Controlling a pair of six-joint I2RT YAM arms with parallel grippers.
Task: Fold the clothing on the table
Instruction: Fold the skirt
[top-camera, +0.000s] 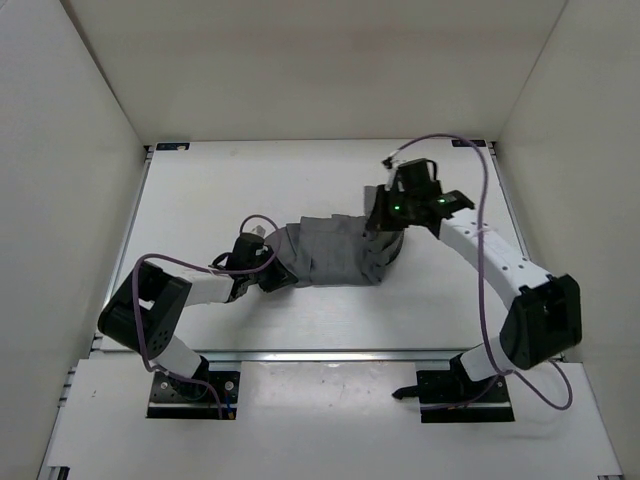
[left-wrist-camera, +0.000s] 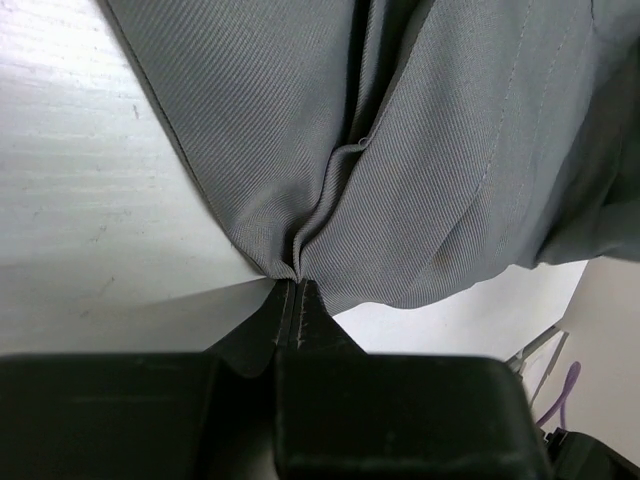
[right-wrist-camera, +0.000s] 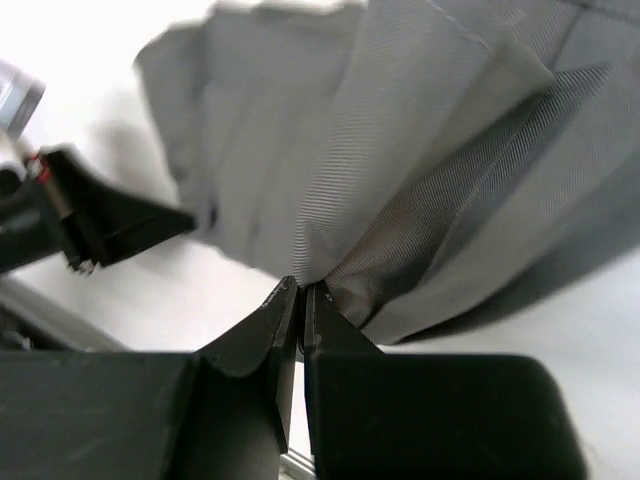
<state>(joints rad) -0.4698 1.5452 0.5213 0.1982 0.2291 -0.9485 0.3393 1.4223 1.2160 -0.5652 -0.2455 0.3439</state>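
Your left gripper (left-wrist-camera: 297, 290) is pressed together on a pinch of the clothing (top-camera: 335, 250), which fans out straight ahead of its fingertips. Your right gripper (right-wrist-camera: 300, 290) is nipped onto an edge too, with the pleats spreading ahead and to its right. The clothing lies bunched mid-way across the table (top-camera: 200, 190), its long axis running hand to hand. Each hand has one end, so neither is nearer. I'd judge the fold turns on carrying one end along that axis toward the other.
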